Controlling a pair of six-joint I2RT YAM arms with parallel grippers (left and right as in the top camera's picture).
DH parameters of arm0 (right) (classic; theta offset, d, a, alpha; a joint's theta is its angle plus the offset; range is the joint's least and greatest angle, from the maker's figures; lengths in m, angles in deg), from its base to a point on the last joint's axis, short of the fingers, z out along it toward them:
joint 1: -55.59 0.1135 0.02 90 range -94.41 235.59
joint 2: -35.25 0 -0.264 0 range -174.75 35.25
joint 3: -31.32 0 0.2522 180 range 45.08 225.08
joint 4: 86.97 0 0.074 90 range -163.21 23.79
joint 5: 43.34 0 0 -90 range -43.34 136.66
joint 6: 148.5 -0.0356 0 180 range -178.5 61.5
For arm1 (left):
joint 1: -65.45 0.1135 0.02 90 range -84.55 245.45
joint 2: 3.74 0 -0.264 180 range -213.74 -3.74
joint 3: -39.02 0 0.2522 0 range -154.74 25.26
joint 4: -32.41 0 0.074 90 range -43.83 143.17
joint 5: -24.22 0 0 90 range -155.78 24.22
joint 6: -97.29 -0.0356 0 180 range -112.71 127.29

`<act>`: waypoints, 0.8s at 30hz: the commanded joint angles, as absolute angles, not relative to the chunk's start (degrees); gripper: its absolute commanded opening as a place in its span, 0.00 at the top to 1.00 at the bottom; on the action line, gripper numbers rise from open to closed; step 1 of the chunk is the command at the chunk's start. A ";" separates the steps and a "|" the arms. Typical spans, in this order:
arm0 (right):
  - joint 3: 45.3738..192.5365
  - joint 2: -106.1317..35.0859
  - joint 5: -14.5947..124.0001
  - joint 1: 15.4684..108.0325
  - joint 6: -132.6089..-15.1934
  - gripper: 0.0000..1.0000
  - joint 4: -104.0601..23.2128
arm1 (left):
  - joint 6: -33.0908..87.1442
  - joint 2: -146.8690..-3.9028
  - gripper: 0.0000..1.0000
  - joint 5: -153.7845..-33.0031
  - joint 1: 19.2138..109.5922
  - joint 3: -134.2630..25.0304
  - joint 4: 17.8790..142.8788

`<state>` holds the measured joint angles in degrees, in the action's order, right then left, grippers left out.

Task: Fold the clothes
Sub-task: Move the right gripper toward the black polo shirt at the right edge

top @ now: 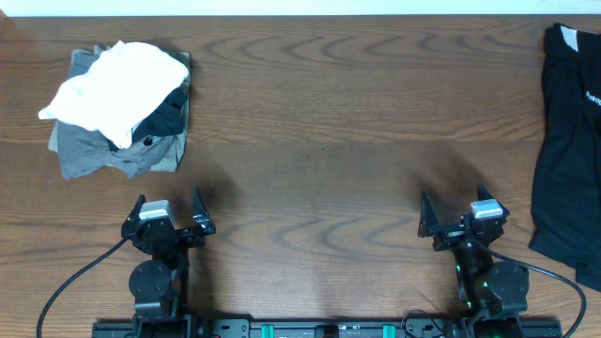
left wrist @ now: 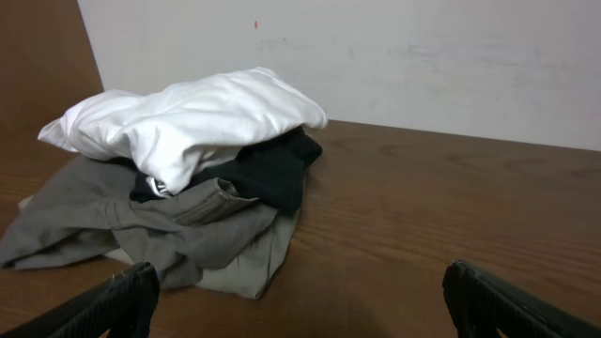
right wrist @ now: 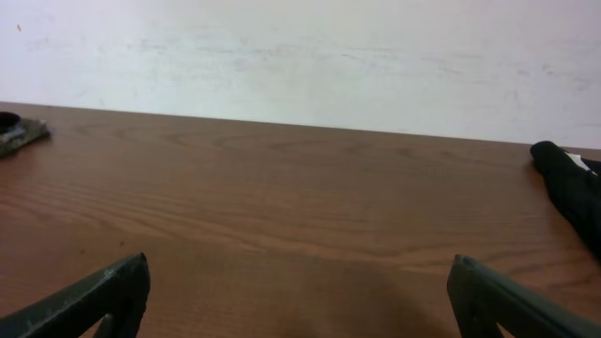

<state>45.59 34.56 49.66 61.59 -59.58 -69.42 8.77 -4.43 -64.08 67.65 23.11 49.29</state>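
The clothes, a black shirt [top: 566, 141] with white lettering and a white neck label, lie spread at the table's right edge, partly cut off by the frame. In the right wrist view only a corner of the black shirt [right wrist: 573, 192] shows at far right. My right gripper [top: 452, 194] sits near the front edge, left of the shirt and apart from it, jaws wide open and empty [right wrist: 300, 272]. My left gripper [top: 169, 197] stands open and empty near the front left [left wrist: 300, 282], short of a garment pile.
A pile at the back left holds a white garment [top: 117, 80] on top of a grey garment [top: 89, 150], with dark fabric [left wrist: 268, 169] between them. Bare wooden table [top: 319, 122] lies between the pile and the shirt. A white wall stands behind the table.
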 commanded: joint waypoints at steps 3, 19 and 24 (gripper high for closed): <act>45.40 34.87 49.91 60.89 -60.39 0.01 -69.33 | 8.48 -3.97 0.02 -64.04 67.85 25.03 50.12; 45.40 34.87 49.88 60.89 -60.37 0.01 -69.81 | 8.50 -3.97 0.02 -64.19 67.85 25.03 50.12; 45.40 34.87 50.12 60.89 -60.39 0.01 -69.90 | 9.03 -3.97 0.02 -68.46 67.85 25.01 50.10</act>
